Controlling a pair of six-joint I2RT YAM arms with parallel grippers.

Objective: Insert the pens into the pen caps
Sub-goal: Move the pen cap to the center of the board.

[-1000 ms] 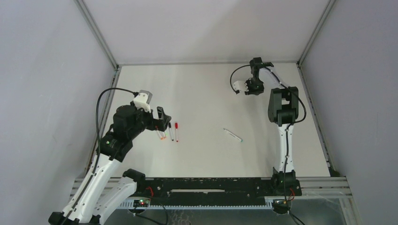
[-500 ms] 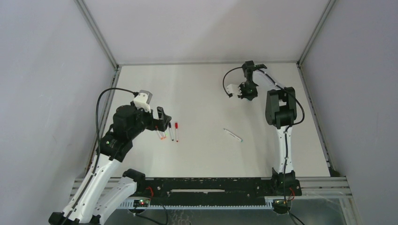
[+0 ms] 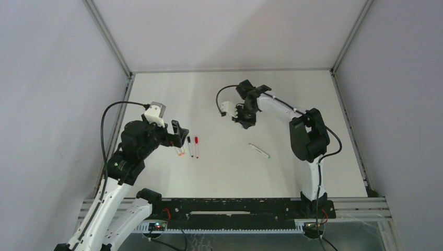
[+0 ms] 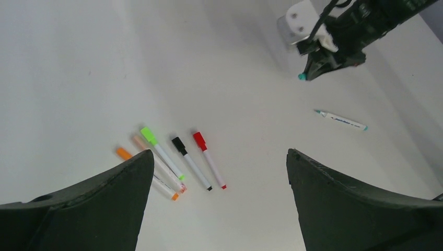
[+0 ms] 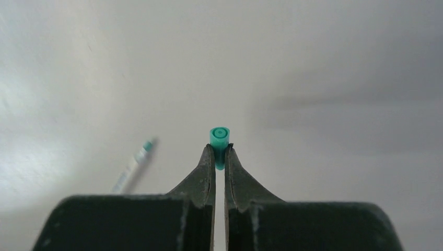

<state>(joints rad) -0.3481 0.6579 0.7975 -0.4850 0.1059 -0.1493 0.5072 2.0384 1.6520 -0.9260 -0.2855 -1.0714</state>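
Note:
Several white pens lie side by side at the left, with an orange (image 4: 124, 153), a green (image 4: 149, 135), a black (image 4: 178, 144) and a red (image 4: 199, 140) cap end; in the top view this group of pens (image 3: 189, 147) sits just right of my left gripper (image 3: 180, 137). That left gripper (image 4: 219, 156) hangs open above them, holding nothing. A lone teal-tipped pen (image 3: 259, 150) (image 4: 342, 121) (image 5: 133, 166) lies uncapped mid-table. My right gripper (image 3: 244, 119) (image 5: 220, 150) is shut on a teal pen cap (image 5: 220, 137) (image 4: 301, 77), held above the table behind that pen.
Grey walls with metal corner rails (image 3: 108, 37) enclose the white table (image 3: 219, 172). The black rail carrying both arm bases (image 3: 230, 205) runs along the near edge.
The right arm swung from the back right corner leftward toward the table's middle, its jaws closing on the teal cap. The left arm barely shifted.

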